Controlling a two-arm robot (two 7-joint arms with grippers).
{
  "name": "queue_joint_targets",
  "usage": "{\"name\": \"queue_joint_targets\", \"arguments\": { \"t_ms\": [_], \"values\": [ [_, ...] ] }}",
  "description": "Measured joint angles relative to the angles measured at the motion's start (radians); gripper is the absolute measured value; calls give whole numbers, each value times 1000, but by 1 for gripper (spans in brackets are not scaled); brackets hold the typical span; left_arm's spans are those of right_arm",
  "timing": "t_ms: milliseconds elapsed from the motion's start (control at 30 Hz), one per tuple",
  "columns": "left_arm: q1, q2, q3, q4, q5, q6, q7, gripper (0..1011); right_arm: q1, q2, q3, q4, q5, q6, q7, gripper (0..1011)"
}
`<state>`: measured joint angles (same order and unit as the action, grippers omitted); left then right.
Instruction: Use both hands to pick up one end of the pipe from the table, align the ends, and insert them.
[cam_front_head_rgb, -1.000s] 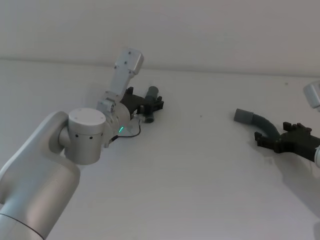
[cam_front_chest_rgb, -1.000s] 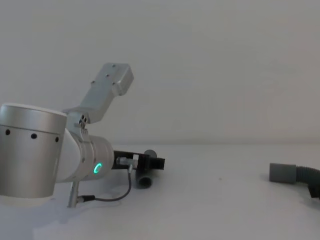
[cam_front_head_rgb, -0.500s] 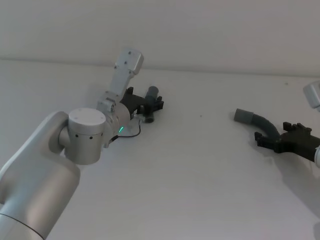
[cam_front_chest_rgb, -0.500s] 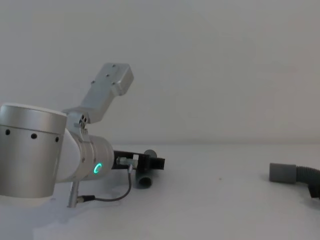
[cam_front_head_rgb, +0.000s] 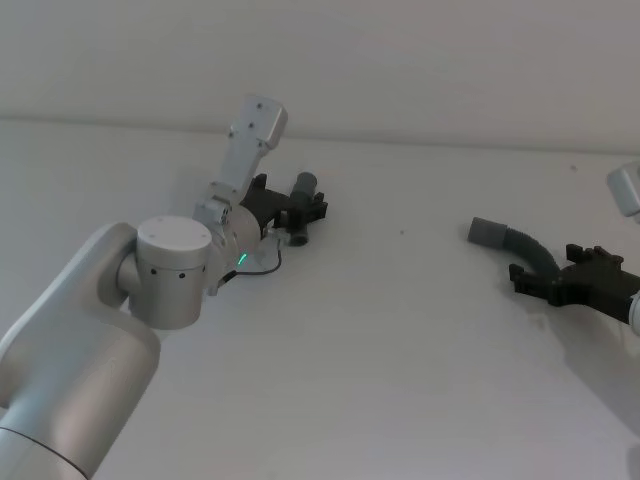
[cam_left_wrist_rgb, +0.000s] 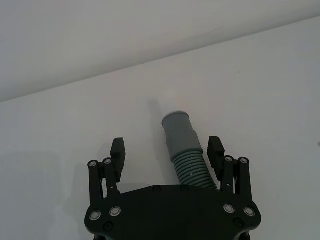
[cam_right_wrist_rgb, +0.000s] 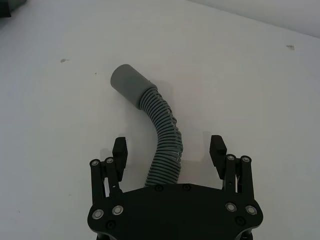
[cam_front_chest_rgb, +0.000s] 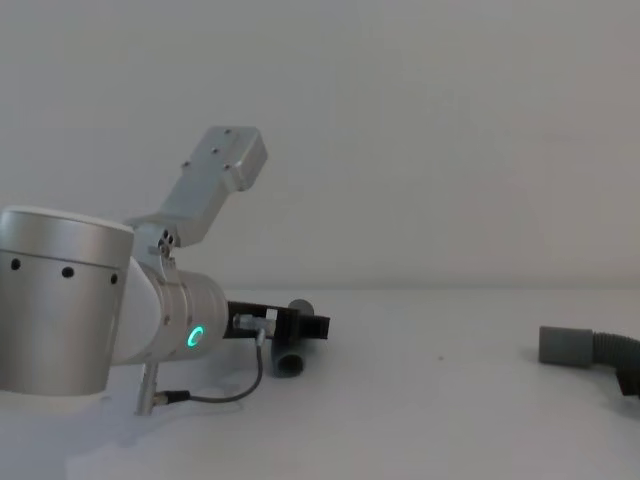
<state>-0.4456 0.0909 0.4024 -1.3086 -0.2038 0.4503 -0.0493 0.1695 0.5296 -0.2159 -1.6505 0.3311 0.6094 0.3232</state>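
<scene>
The short grey tube (cam_front_head_rgb: 305, 183) lies on the white table (cam_front_head_rgb: 400, 350) just left of the middle. Its whitish-rimmed end (cam_left_wrist_rgb: 176, 114) points away from my left gripper (cam_front_head_rgb: 303, 212), which stands open around it (cam_left_wrist_rgb: 166, 150), fingers (cam_left_wrist_rgb: 118, 150) apart from the tube's sides. In the chest view the tube (cam_front_chest_rgb: 290, 363) shows just below that gripper (cam_front_chest_rgb: 300, 328). At the right, the ribbed hose (cam_front_head_rgb: 525, 244) curves along the table, its smooth cuff (cam_front_head_rgb: 488, 232) toward the middle. My right gripper (cam_front_head_rgb: 547, 262) straddles the hose (cam_right_wrist_rgb: 162, 145) well behind the cuff (cam_right_wrist_rgb: 127, 82), open (cam_right_wrist_rgb: 168, 149) and not touching it.
A pale grey wall (cam_front_head_rgb: 420, 60) closes off the table at the back. Bare table surface (cam_front_head_rgb: 400, 240) separates the two pipe pieces. A thin black cable (cam_front_chest_rgb: 225, 390) hangs from the left wrist near the table.
</scene>
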Motion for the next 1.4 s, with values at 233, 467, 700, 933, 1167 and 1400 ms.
{"name": "queue_joint_targets", "arguments": {
  "t_ms": [233, 467, 700, 933, 1167, 1400],
  "values": [
    [0, 0, 0, 0, 0, 0, 0, 1000, 0, 0, 0, 0, 0, 0, 0, 1002],
    [0, 0, 0, 0, 0, 0, 0, 1000, 0, 0, 0, 0, 0, 0, 0, 1002],
    [0, 0, 0, 0, 0, 0, 0, 963, 0, 0, 0, 0, 0, 0, 0, 1002],
    [0, 0, 0, 0, 0, 0, 0, 797, 0, 0, 0, 0, 0, 0, 0, 1002],
    [0, 0, 0, 0, 0, 0, 0, 574, 0, 0, 0, 0, 0, 0, 0, 1002],
    [0, 0, 0, 0, 0, 0, 0, 400, 0, 0, 0, 0, 0, 0, 0, 1002]
  ]
}}
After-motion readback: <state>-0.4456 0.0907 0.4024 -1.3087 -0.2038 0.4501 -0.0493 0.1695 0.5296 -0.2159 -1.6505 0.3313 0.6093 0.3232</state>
